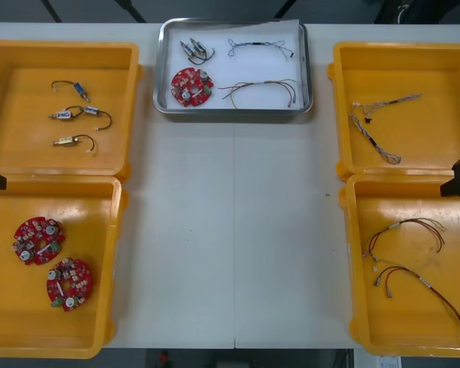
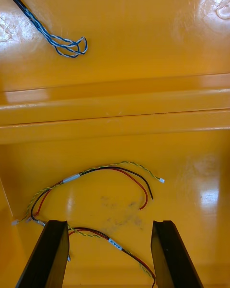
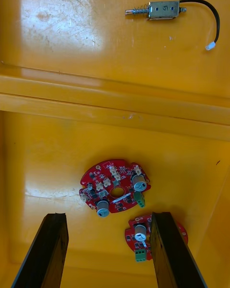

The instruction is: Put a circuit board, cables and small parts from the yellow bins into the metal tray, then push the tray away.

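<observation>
Writing: a "5" on the boxy small metal part (image 3: 163, 10) with a spring and a black lead.
Metal tray (image 1: 234, 112): shiny rim, white inside, at the middle of the table's (image 1: 234, 230) far edge; holds a round red circuit board (image 1: 191, 86), small metal parts (image 1: 195, 51), a blue and white cable (image 1: 261, 47) and a red and yellow cable (image 1: 261, 90).
Left gripper (image 3: 108, 216): jaws spread, above two studded boards (image 3: 115, 187) in the glossy left bin (image 3: 38, 163) at the near left corner.
Right gripper (image 2: 108, 223): jaws spread, above thin looped cables (image 2: 72, 177) in the right bin (image 2: 191, 173) at the near right corner.

Metal tray (image 1: 234, 112) holding circuit board (image 1: 192, 86), cables (image 1: 259, 90), small metal parts (image 1: 196, 51)
</observation>
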Available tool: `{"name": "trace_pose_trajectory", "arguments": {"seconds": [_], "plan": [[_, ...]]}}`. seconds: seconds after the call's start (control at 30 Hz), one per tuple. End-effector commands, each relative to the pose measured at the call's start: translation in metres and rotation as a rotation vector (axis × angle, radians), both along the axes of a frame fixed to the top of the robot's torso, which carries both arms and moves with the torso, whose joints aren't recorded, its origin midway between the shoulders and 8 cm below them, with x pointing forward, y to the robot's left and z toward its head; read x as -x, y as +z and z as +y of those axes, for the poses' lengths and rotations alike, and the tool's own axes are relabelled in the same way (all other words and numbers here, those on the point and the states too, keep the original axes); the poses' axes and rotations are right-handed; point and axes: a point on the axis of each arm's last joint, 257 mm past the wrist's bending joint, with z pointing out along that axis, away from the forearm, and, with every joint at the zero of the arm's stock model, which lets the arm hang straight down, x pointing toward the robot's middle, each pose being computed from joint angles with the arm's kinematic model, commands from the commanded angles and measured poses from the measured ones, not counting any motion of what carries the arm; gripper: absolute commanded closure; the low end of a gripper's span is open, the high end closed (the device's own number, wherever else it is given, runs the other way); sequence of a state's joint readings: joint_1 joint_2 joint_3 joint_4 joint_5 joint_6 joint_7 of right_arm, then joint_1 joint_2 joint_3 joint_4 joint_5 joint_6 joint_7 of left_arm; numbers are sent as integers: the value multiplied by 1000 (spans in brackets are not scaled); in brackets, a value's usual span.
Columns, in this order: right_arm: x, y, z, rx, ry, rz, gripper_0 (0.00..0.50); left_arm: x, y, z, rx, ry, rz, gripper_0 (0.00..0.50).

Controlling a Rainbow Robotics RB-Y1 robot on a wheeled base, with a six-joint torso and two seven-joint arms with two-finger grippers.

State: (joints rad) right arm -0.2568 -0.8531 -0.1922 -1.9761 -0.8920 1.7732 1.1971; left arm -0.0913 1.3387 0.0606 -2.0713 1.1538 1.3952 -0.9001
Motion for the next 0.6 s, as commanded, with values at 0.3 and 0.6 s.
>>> {"name": "trace_pose_trajectory", "arguments": {"seconds": [0.3,0.6], "plan": [[-2,4,-4,-3,-15,-19,0,-6,19,10,-109,-94,-17,0],[-2,4,-4,-3,-15,-19,0,-6,19,10,-109,-94,-17,0]]}}
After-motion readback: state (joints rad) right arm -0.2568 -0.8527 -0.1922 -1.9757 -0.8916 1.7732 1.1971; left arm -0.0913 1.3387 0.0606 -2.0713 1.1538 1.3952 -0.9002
